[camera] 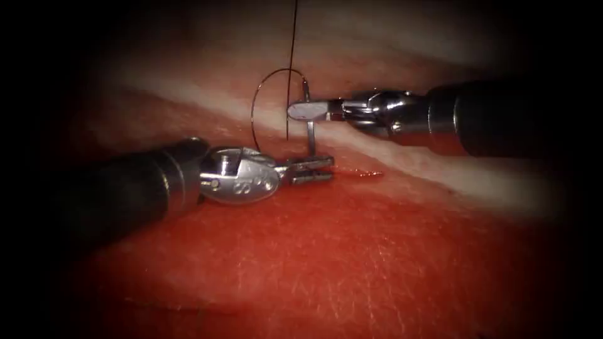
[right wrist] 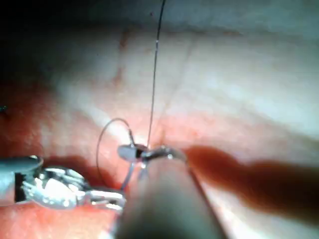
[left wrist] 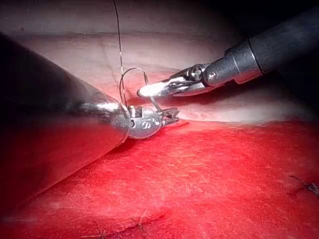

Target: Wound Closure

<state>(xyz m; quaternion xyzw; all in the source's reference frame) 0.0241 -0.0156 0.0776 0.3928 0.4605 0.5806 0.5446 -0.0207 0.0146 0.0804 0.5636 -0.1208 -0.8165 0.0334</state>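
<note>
Gripping needle (camera: 309,129): right hand (camera: 301,111), left hand (camera: 314,169)

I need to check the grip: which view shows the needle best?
The endoscope view: the needle stands clear between the right tool and left tool. In the left wrist view it is smaller; in the right wrist view blurred.

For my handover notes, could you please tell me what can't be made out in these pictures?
- Dark thin thread: its upper end is cut off by the endoscope view's edge.
- Curved steel needle: its point sits at the left arm's tool; whether those jaws grip it is unclear.
- Pink-red pork tissue: the cut's left part lies behind that tool.
- Right arm's tool: holds the needle's upper part.
</note>
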